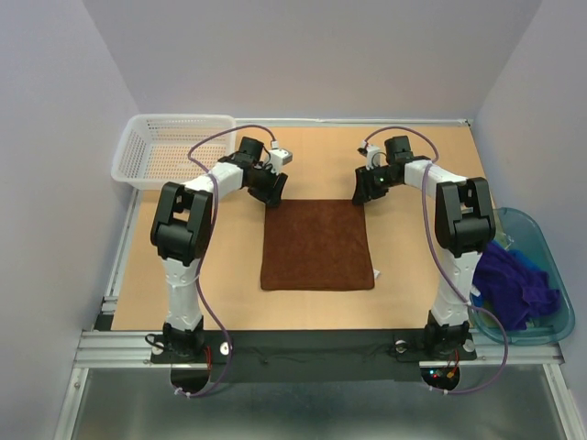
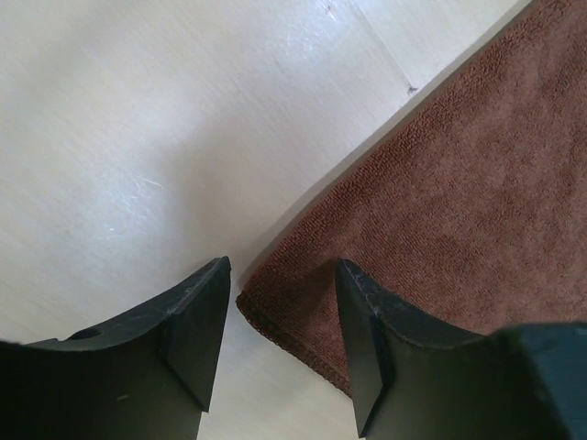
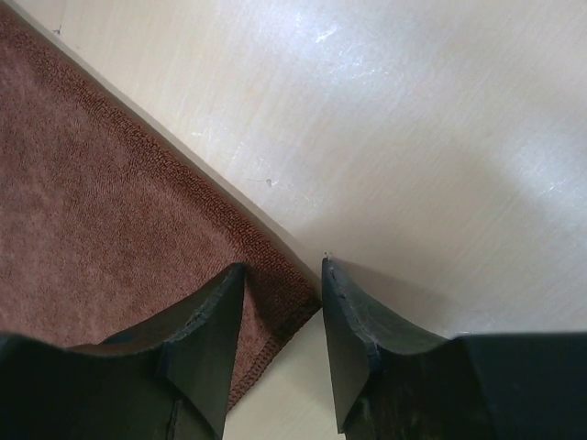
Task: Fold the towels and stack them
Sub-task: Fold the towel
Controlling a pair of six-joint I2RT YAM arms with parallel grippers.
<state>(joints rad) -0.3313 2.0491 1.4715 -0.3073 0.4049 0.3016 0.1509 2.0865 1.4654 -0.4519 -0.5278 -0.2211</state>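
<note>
Left gripper [image 2: 280,344] is spread, with 1 far corner of the brown towel [image 2: 477,211] lying flat between its fingers, not pinched. Right gripper [image 3: 280,344] is spread too, straddling the other far corner. Beyond it to the right, the purple towel [image 1: 514,280] sits in a bin [image 1: 567,316].

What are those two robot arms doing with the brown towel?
It looks like they are getting ready to fold it. The brown towel lies flat on the table. The left gripper has its open fingers on either side of the towel's far left corner, and the right gripper does the same at the far right corner. Neither has pinched it yet. A purple towel and a blue towel sit bunched in the clear bin on the right.
</note>
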